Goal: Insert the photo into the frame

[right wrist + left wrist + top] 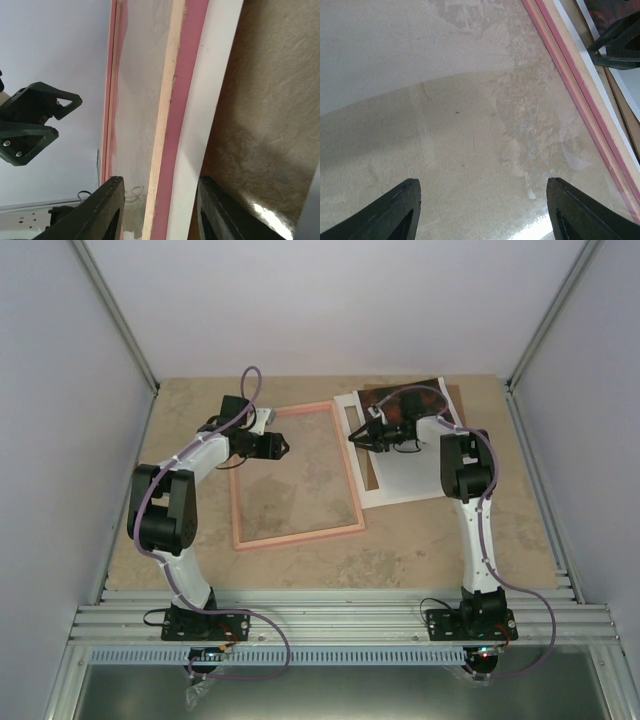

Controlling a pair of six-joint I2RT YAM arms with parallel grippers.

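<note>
Near the bench's far edge, the right gripper (160,184) was at the white strip beside the frame (296,535)'s right rail, jaws apart; the left gripper (483,181) hung wide open inside it.

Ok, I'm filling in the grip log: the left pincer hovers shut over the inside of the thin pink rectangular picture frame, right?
Not shut. The left wrist view shows the left pincer open, with a wide gap and nothing held. The rest stands: it hovers over the inside of the thin pink rectangular picture frame.
</note>
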